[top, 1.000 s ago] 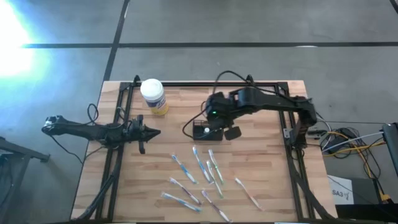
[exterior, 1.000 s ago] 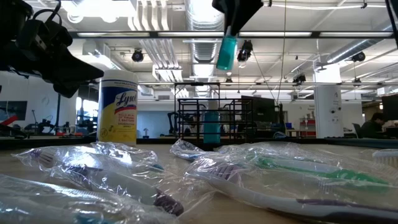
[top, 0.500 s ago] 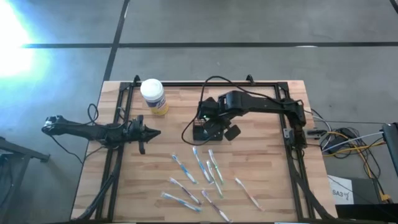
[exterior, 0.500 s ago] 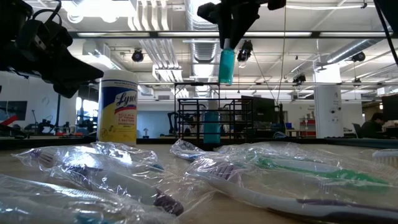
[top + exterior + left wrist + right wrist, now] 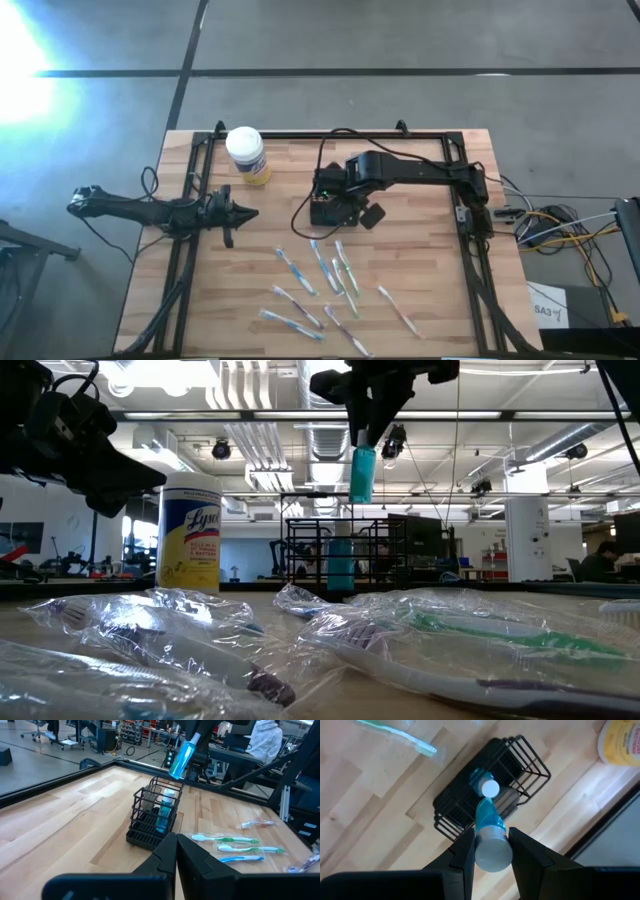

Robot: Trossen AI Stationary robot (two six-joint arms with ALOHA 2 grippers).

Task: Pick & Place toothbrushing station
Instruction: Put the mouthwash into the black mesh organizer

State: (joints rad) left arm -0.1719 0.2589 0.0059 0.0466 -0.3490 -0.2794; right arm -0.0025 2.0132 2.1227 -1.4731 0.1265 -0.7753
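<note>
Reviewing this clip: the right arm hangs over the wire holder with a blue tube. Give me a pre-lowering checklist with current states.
1. Grip: right gripper shut on the blue tube, cap end between the fingers: ok.
2. Tube above the black wire holder, clear of its rim: ok.
3. Tube upright: not ok, tilted in the left wrist view.
4. Target compartment free: cannot tell; one compartment already holds a blue bottle.
5. Left gripper shut, parked apart from the holder: ok.
6. Wrapped toothbrushes lie clear of the holder: ok.
</note>
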